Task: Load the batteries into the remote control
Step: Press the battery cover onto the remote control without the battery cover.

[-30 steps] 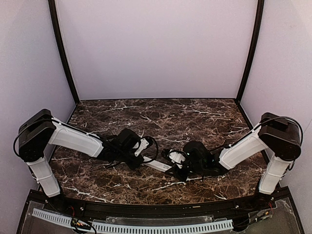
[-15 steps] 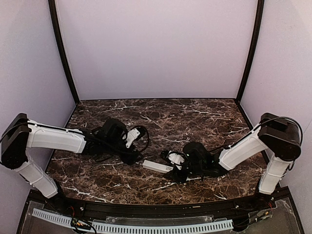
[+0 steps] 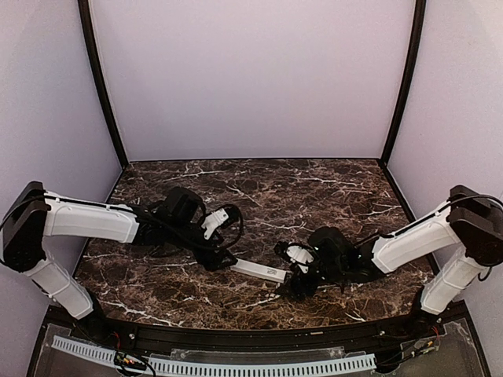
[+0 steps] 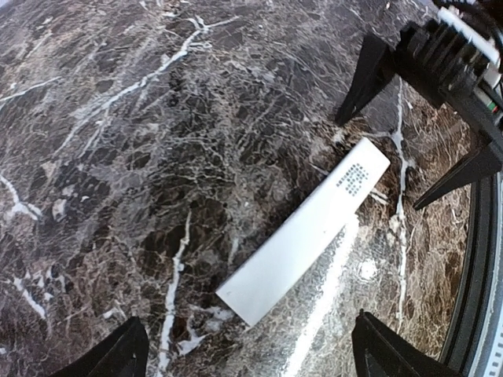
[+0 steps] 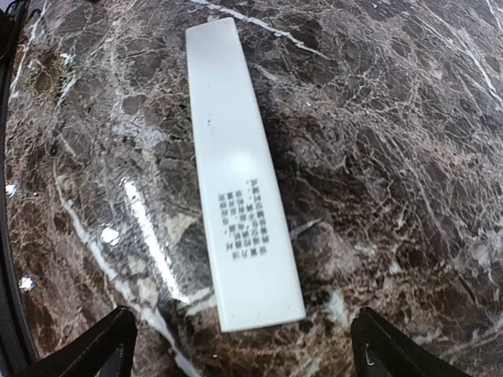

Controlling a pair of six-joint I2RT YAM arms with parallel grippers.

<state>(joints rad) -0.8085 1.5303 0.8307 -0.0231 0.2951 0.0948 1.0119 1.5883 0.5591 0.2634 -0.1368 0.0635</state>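
Observation:
The remote control (image 3: 260, 271) lies flat on the marble table between my two grippers, a slim white bar with its printed label side up (image 5: 240, 181). It runs diagonally in the left wrist view (image 4: 306, 232). My left gripper (image 3: 223, 260) is open at the remote's left end, its jaws wide apart and touching nothing (image 4: 247, 336). My right gripper (image 3: 292, 280) is open at the remote's right end, with its fingers either side of that end and apart from it (image 5: 244, 330). The batteries are out of view.
The dark marble table (image 3: 259, 188) is ringed by pale walls with black corner posts (image 3: 102, 86). A black rail (image 3: 251, 338) runs along the near edge. The right gripper's black fingers (image 4: 369, 75) show at the top right of the left wrist view.
Both grippers have opened and the right one has let go of the remote, which now rests on the table. The left gripper moved up, the right one slightly to the right.

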